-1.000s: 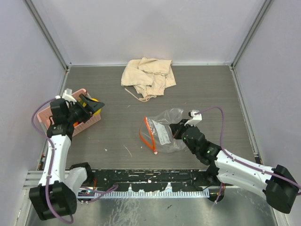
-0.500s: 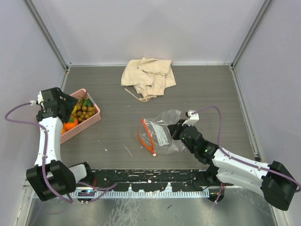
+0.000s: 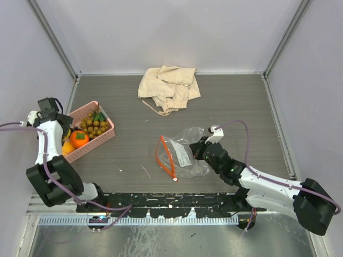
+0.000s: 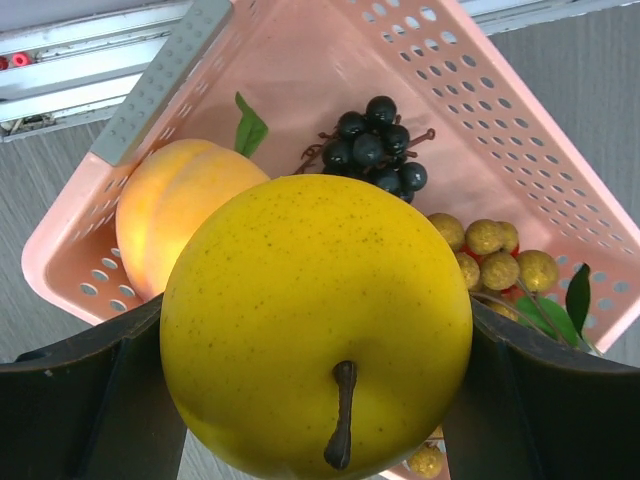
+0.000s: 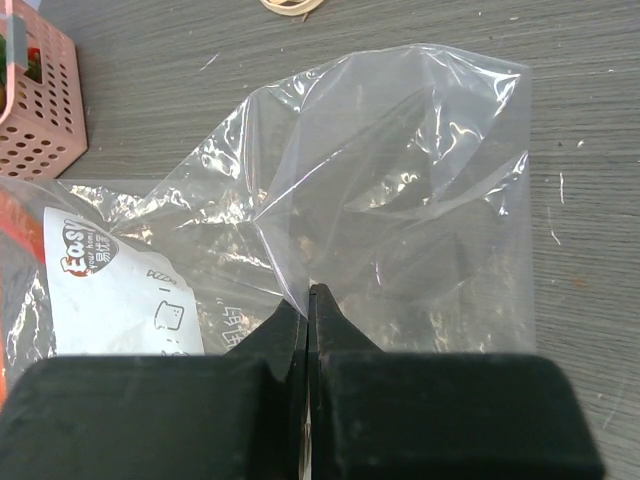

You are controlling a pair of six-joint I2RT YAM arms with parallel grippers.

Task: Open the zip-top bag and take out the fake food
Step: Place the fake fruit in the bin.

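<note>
Nearest the arm bases, the right gripper point(image 5: 310, 295) is pinching a fold of the zip-top bag point(image 5: 400, 170), its jaws meeting on the clear film with no gap between them. The pinch sits at the closed end, away from the orange-red zip strip point(image 3: 171, 168), and is probably anchoring the pouch so the mouth is facing left across the table point(image 3: 241, 101). The bag is lying near the middle of the table, crumpled, and no fruit is showing through the film; it is reading as emptied. A white label point(image 5: 110, 290) on the bag is carrying a red word that seems to begin "Eas", with a small line drawing of a bread slice; the finer print is too small to read.

Further out on the left, the left gripper point(image 4: 316, 340) is clamping a yellow fruit point(image 4: 300, 280), one dark finger point(image 4: 70, 410) on each side and the stem pointing down the view. The fruit is hanging just above the pink basket point(image 4: 520, 110), presumably for release there. The rest of the fake food is lying inside it: an orange fruit point(image 4: 170, 220), dark grapes point(image 4: 375, 150) and a tan berry cluster point(image 4: 495, 260) with green leaves.

Farthest back, a beige cloth point(image 3: 167, 85) is lying bunched near the rear wall, apart from both arms
</note>
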